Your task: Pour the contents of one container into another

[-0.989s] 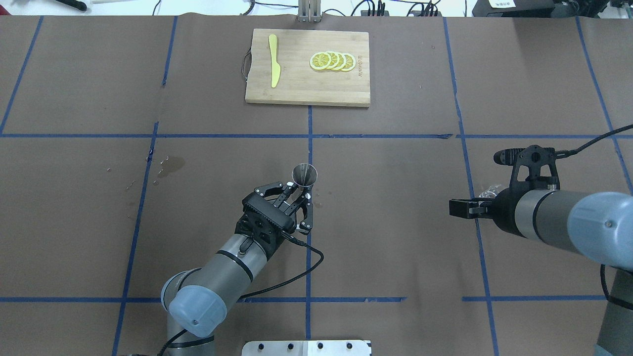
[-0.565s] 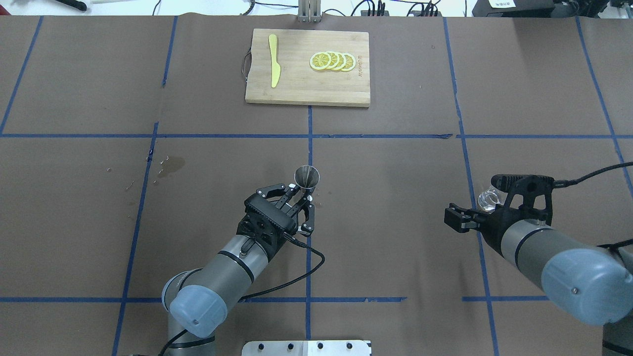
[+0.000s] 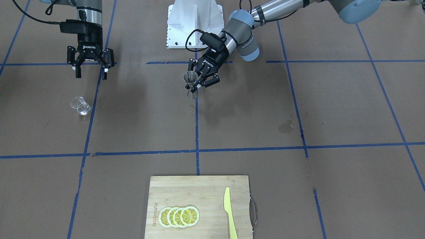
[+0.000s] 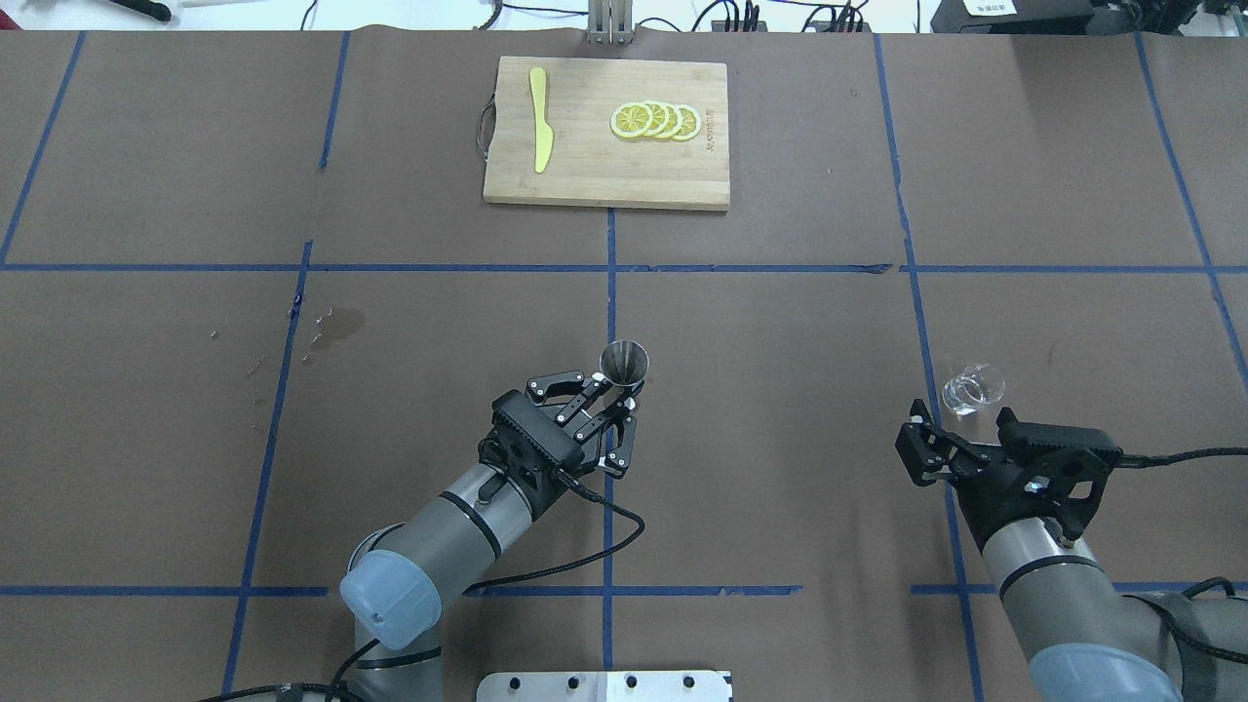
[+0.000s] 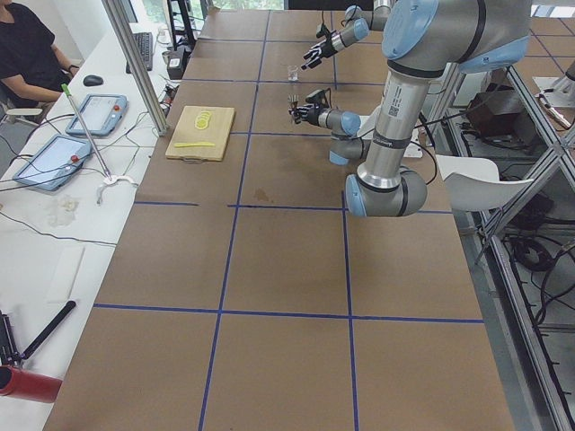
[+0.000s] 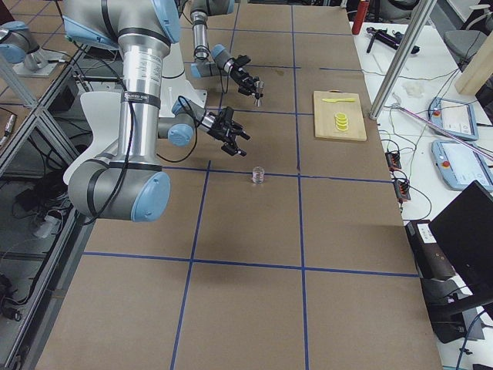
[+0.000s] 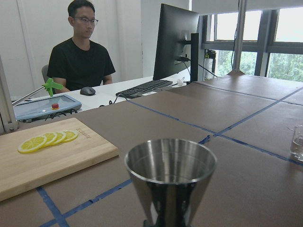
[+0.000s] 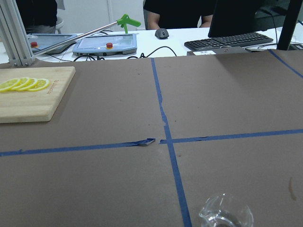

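Note:
The steel hourglass jigger (image 4: 624, 364) (image 3: 190, 82) is held upright over the middle of the table, and my left gripper (image 4: 614, 398) (image 3: 196, 83) is shut on its narrow waist. Its foot is clear of the paper. In the left wrist view its open cone (image 7: 170, 168) fills the near foreground. The small clear glass cup (image 4: 972, 388) (image 3: 80, 106) stands free on the table at the right. My right gripper (image 3: 90, 72) (image 4: 960, 444) hangs open just behind the cup, on the robot's side, with nothing between its fingers. The cup's rim (image 8: 226, 217) shows at the bottom of the right wrist view.
A wooden cutting board (image 4: 604, 175) lies at the far middle with several lemon slices (image 4: 655, 121) and a yellow plastic knife (image 4: 539, 119) on it. A dried wet stain (image 4: 336, 327) marks the paper at the left. An operator sits at the desk beyond the table's far edge.
My right arm swung round and turned its gripper toward the glass cup, still standing alone. My left gripper carried the jigger a little to the right.

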`<state>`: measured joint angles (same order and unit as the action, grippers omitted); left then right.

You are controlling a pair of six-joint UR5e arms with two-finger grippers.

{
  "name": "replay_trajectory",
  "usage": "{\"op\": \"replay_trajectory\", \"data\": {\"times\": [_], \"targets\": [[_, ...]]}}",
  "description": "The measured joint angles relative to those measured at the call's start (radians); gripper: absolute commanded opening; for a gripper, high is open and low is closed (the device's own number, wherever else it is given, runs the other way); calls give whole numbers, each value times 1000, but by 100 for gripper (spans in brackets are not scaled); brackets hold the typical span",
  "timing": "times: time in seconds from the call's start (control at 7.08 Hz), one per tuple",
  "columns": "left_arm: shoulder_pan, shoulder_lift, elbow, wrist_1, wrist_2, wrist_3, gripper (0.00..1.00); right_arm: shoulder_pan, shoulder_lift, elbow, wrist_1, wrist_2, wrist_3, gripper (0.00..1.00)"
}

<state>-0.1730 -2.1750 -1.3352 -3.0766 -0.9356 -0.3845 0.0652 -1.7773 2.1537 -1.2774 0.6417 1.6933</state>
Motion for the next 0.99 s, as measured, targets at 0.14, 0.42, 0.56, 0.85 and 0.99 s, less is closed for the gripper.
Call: {"op": "replay_trajectory", "data": {"times": [0.14, 0.42, 0.56, 0.85, 0.99], "targets": [[-3, -3, 5, -8, -3, 1, 0, -5, -2, -20, 2, -23, 26, 94], [-6, -15, 7, -11, -6, 22, 0, -21, -6, -71, 45, -103, 91, 93], [-6, -19, 8, -11, -6, 28, 0, -33, -8, -113, 77, -167, 105, 94], [-6, -25, 8, -11, -6, 32, 0, -48, -9, -200, 132, -251, 111, 93], [-6, -26, 8, -10, -7, 34, 0, -50, -9, -237, 150, -265, 112, 93]]}}
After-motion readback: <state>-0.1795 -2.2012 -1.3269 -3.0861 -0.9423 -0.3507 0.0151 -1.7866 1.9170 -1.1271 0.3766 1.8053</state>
